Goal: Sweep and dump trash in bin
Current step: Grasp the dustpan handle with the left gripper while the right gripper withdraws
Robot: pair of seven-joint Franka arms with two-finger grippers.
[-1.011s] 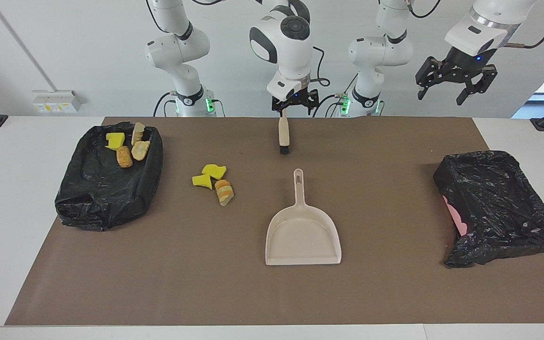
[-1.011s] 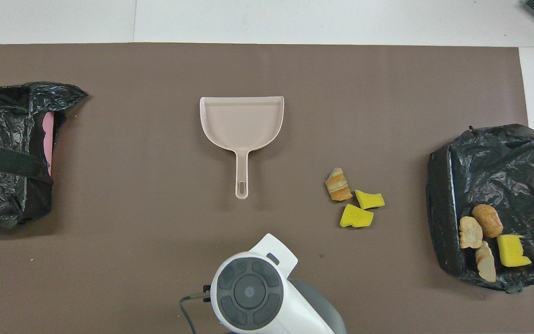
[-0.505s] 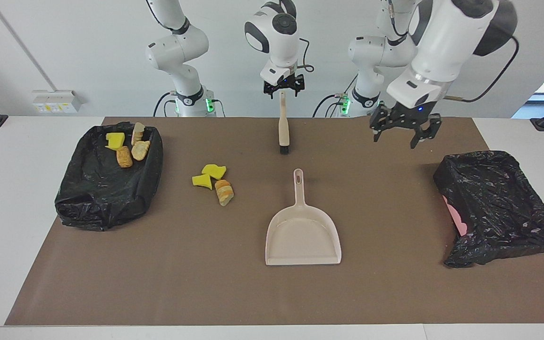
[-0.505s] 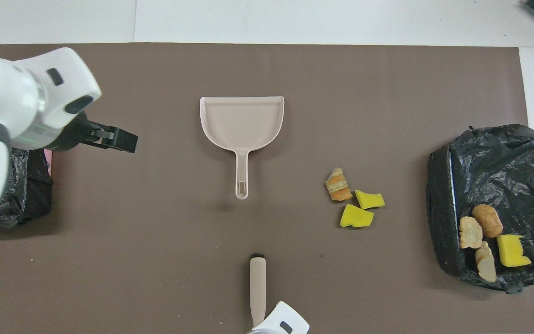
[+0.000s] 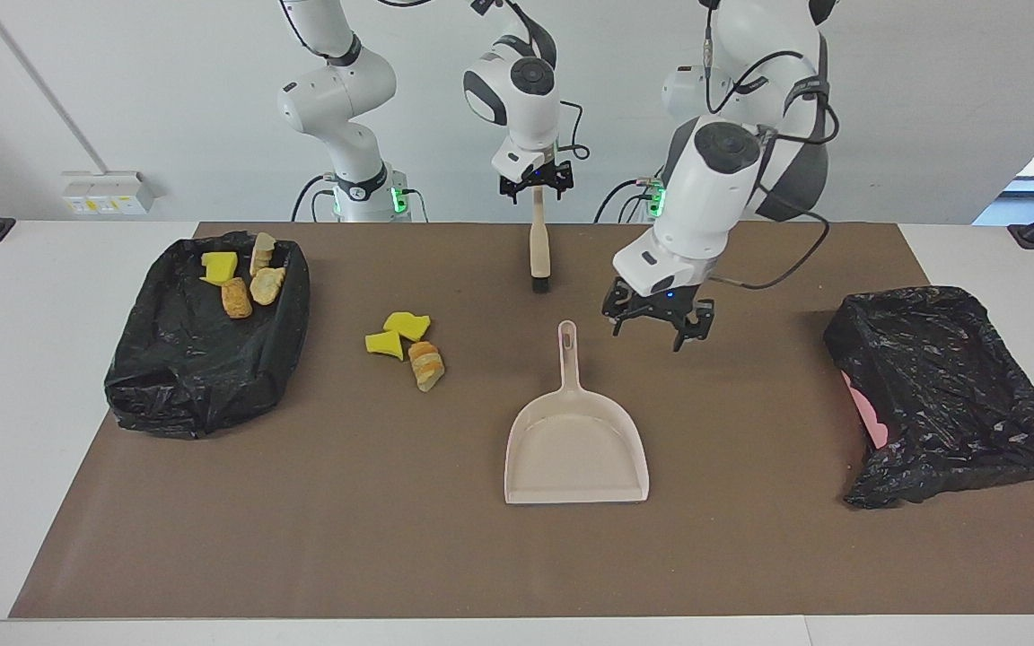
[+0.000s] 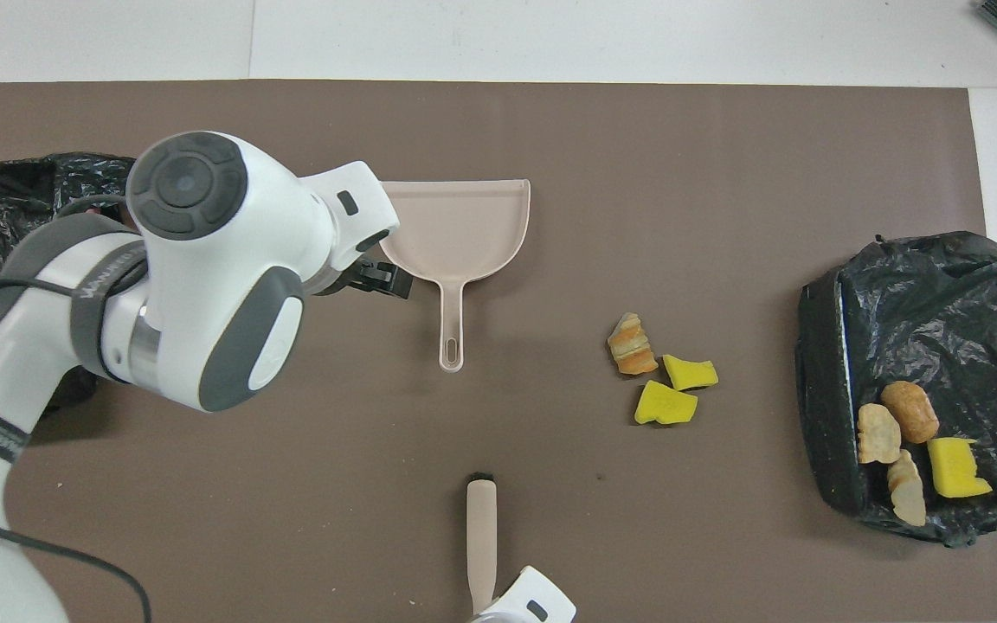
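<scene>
A beige dustpan point(image 5: 575, 449) point(image 6: 455, 225) lies mid-mat, its handle pointing toward the robots. Nearer the robots lies a brush point(image 5: 539, 260) point(image 6: 481, 545), bristles toward the dustpan. My right gripper point(image 5: 535, 186) hangs open over the brush handle's end. My left gripper point(image 5: 656, 327) is open, well above the mat beside the dustpan handle, toward the left arm's end; from overhead its arm hides most of it. Loose trash, two yellow sponge chunks point(image 5: 400, 332) point(image 6: 676, 389) and a striped roll point(image 5: 427, 365) point(image 6: 631, 343), lies on the mat between the dustpan and a black-lined bin point(image 5: 185, 377) point(image 6: 827, 346).
That bin, at the right arm's end, holds several more pieces point(image 5: 243, 269) point(image 6: 905, 450). A second black-lined bin point(image 5: 948, 395) with a pink edge showing sits at the left arm's end. A brown mat point(image 5: 346, 520) covers the table's middle.
My left arm has swung down from above the bin at its end to beside the dustpan handle. The right gripper has drawn back to the brush handle's end. Brush, dustpan and trash have not moved.
</scene>
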